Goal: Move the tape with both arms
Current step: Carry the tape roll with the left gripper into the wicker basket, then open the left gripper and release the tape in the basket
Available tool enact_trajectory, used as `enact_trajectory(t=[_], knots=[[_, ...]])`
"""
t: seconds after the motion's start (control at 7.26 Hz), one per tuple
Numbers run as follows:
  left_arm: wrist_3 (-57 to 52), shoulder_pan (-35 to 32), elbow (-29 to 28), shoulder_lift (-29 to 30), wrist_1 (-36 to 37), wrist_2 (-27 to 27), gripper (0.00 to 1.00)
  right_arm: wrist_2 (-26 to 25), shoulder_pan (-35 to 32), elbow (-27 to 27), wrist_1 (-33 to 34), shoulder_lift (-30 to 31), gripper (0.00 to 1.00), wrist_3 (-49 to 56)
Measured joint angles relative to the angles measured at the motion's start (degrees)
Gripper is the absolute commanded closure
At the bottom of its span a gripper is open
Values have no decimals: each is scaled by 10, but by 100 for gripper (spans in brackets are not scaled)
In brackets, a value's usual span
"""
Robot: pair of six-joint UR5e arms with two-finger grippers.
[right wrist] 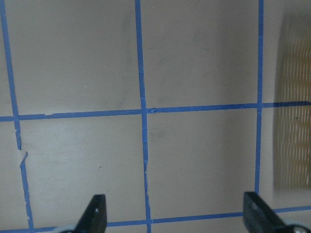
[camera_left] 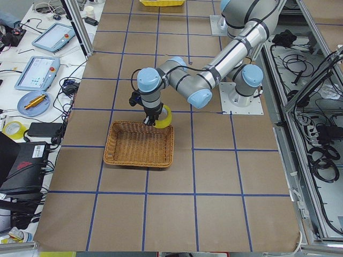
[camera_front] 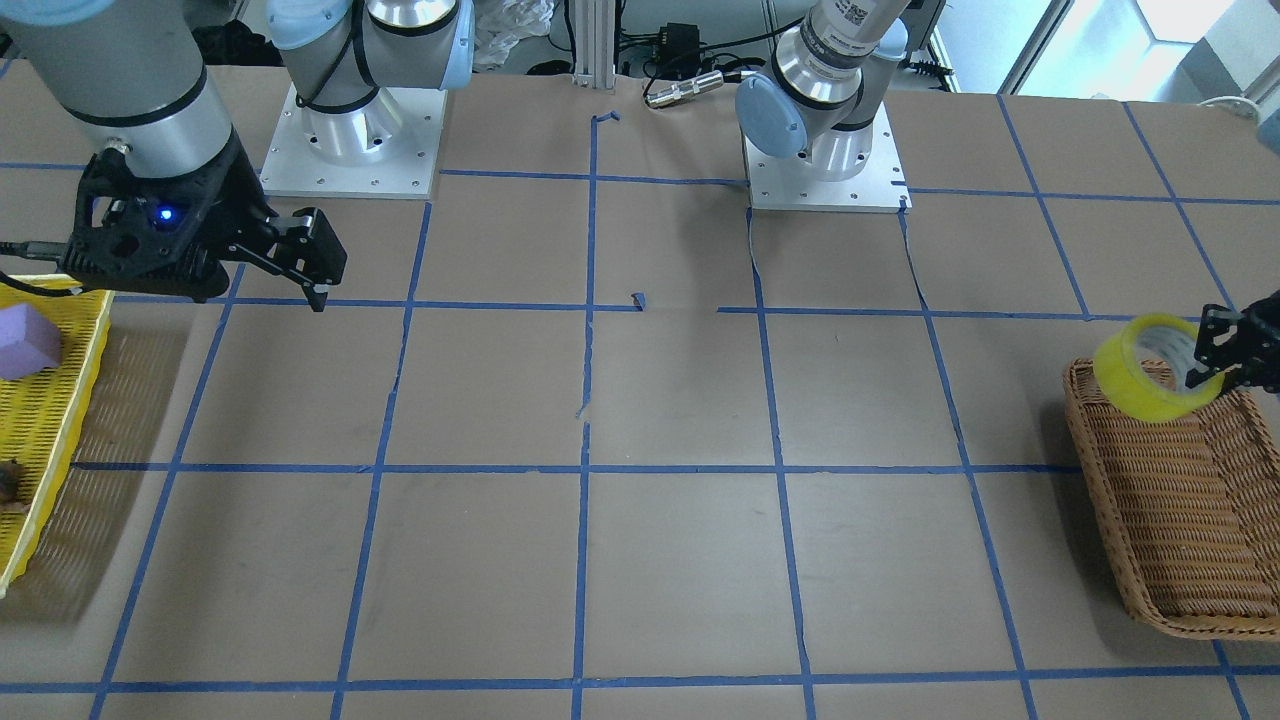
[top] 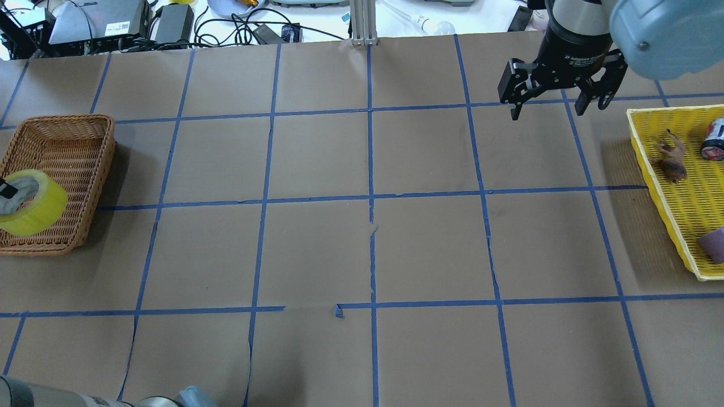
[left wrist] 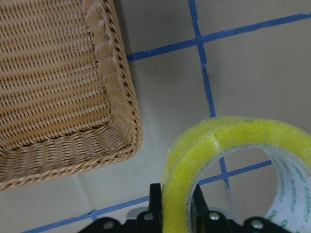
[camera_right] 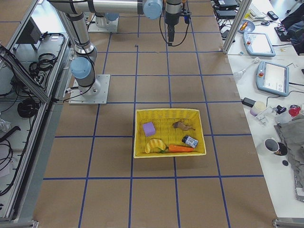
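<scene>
The yellow roll of tape hangs in my left gripper, which is shut on its wall, one finger inside the ring and one outside. It is held above the near rim of the wicker basket. The overhead view shows the tape over the basket at the far left. The left wrist view shows the tape clamped between the fingers, with the basket below to the left. My right gripper is open and empty, high over the table beside the yellow tray.
The yellow tray holds a purple block, a toy animal, a can, a banana and a carrot. Blue tape lines grid the brown table. The arm bases stand at the robot's edge.
</scene>
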State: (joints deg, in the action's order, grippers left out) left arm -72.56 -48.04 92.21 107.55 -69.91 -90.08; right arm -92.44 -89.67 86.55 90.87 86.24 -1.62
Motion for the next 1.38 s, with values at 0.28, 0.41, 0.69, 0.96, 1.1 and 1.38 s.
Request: enact_trajectory(t=[0.28,0.41,0.69,0.96,1.1,1.38], knots=[[-12,1,-19,49,53,-1,100,33,-1,3,-37,29,0,-1],[-13,1,-41,74,61,-3,100,38,-1,5,-43,35,0,1],[-7,1,-74,123,64,-4,91,42,-1,7,-48,39,0,4],[17,1,-83,145,65,-5,52,45,-1,5,-48,41,0,5],[23,1,-84,147,65,-6,42,45,0,4,-47,41,0,5],[57,-2,-84,143,63,-7,42,46,-1,6,-45,39,0,1]])
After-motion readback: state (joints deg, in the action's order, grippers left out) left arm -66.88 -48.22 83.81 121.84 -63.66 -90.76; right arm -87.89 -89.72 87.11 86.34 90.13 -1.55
